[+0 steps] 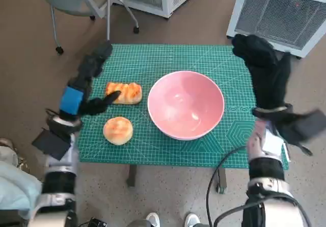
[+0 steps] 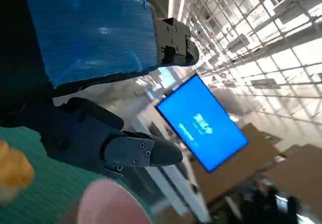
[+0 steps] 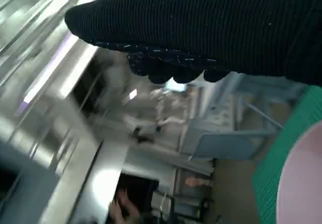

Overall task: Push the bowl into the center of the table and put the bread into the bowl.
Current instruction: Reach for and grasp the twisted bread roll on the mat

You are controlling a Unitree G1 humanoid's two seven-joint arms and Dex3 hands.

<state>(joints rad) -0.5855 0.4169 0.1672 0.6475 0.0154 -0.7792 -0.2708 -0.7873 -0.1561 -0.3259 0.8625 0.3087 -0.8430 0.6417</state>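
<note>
Wide pink round bowl (image 1: 186,104) mid-frame; blue-taped black left hand (image 1: 87,84) fingers spread beside glazed oblong bread (image 1: 124,93); gloved right hand (image 1: 260,58) upper right, fingers' state unclear

A grey chair (image 1: 76,0) is standing on the brown floor (image 1: 25,58) beyond the left hand (image 1: 84,92). Two white vented units (image 1: 282,13) are sitting beyond the right hand (image 1: 265,66).

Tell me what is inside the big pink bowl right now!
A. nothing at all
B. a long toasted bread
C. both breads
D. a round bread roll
A: the big pink bowl shows only its bare inside, while the round bread roll and the long toasted bread both lie on the green cutting mat beside it.
</note>
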